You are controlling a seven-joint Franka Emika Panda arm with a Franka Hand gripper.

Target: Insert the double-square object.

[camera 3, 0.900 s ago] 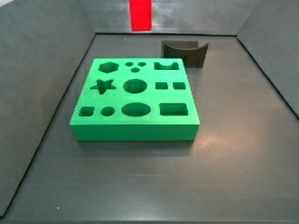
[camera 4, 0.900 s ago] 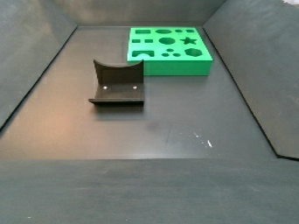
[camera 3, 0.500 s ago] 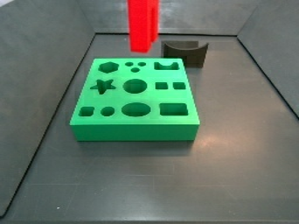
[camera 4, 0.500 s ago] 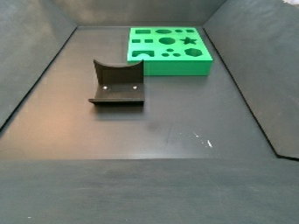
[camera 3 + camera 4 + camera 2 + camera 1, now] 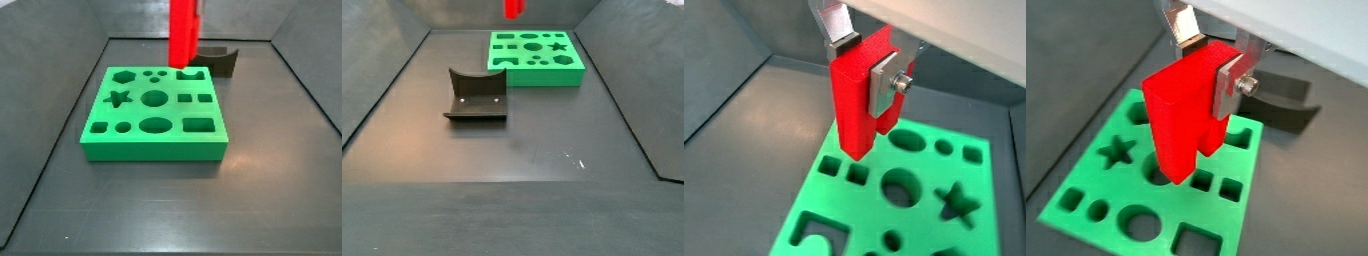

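My gripper (image 5: 1209, 60) is shut on the double-square object (image 5: 1180, 115), a bright red tall piece held upright between the silver fingers (image 5: 1231, 82). It shows in both wrist views, with the gripper (image 5: 865, 62) on the piece's (image 5: 855, 100) upper part. The piece hangs in the air above the green block with shaped holes (image 5: 1106, 190), clear of its top. In a side view the red piece (image 5: 185, 30) hangs over the block's (image 5: 154, 110) far edge. In the side view from the opposite end only the piece's lower end (image 5: 513, 8) shows at the frame's upper edge. The gripper itself is almost wholly out of both side views.
A dark grey curved block (image 5: 214, 58) stands on the dark floor beside the green block (image 5: 536, 55); it also shows in the side view (image 5: 476, 95) and a wrist view (image 5: 1287, 100). Grey walls enclose the floor (image 5: 516, 170).
The red piece has moved right and lower over the green block's far edge in a side view. Its lower end has come into the other side view.
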